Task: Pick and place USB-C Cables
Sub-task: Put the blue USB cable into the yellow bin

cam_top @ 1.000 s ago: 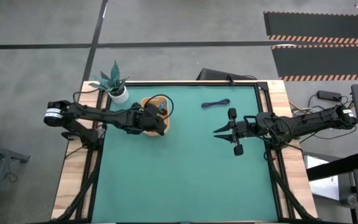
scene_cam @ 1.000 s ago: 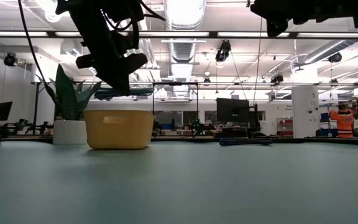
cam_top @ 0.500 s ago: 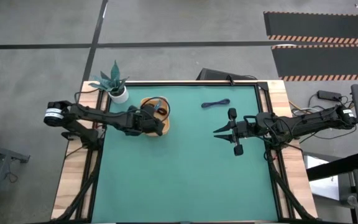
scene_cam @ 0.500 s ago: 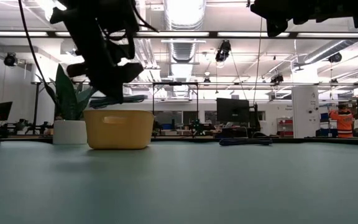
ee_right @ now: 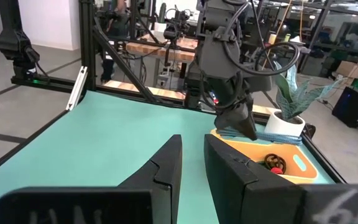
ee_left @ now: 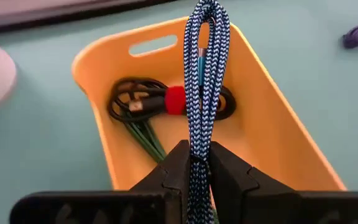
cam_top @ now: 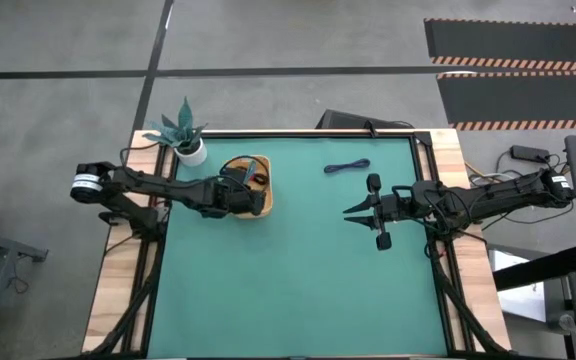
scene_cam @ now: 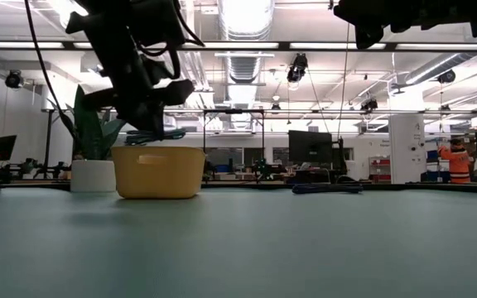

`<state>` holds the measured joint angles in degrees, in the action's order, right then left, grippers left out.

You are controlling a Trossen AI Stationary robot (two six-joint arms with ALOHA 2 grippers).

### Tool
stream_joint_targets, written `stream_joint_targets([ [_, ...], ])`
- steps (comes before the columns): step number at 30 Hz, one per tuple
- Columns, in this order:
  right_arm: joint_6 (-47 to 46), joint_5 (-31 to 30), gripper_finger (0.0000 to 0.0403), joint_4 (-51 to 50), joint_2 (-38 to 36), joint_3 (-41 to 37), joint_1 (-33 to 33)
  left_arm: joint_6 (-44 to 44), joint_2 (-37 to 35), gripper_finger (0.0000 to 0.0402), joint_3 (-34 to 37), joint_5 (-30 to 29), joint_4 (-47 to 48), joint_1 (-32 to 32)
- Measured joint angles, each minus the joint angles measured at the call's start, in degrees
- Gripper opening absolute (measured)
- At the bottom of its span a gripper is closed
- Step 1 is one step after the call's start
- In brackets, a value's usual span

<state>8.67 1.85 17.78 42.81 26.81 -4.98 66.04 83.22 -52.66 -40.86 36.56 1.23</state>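
left gripper clamps teal-blue cable over yellow tray | right gripper idle, seemingly slightly parted

Behind your green desk you see ceiling strip lights, dark monitors, and possibly a person in orange.

Left gripper clamped — right gripper ajar
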Motion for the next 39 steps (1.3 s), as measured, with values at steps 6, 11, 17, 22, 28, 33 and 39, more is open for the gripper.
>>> stream_joint_targets([
  [6,0.29,-0.02,0.0059,0.02,0.01,0.00,0.01,2.88,0.00,0.0032,-0.94,1.47,-0.33,0.26],
  [11,0.51,-0.07,0.0059,0.01,0.01,0.00,0.01,7.13,0.00,0.0030,-1.33,1.39,-0.20,0.69],
  [17,1.07,-0.39,0.0059,0.01,0.00,-0.02,0.01,7.19,0.00,0.0028,-1.33,1.40,-0.08,0.71],
  [22,1.03,-0.39,0.0059,0.00,0.00,-0.02,0.01,7.17,0.00,0.0028,-1.28,1.40,-0.10,1.07],
  [28,1.01,-0.39,0.0059,0.01,0.01,-0.02,0.01,7.15,0.00,0.0028,-0.79,1.40,-0.12,1.07],
  [33,1.33,-0.40,0.0059,0.01,0.00,-0.02,0.00,7.10,1.08,0.0027,-0.74,1.40,-0.53,1.07],
  [39,1.35,-0.44,0.0059,0.08,0.00,-0.02,0.01,6.16,4.15,0.0027,-1.20,1.44,-1.44,1.07],
])
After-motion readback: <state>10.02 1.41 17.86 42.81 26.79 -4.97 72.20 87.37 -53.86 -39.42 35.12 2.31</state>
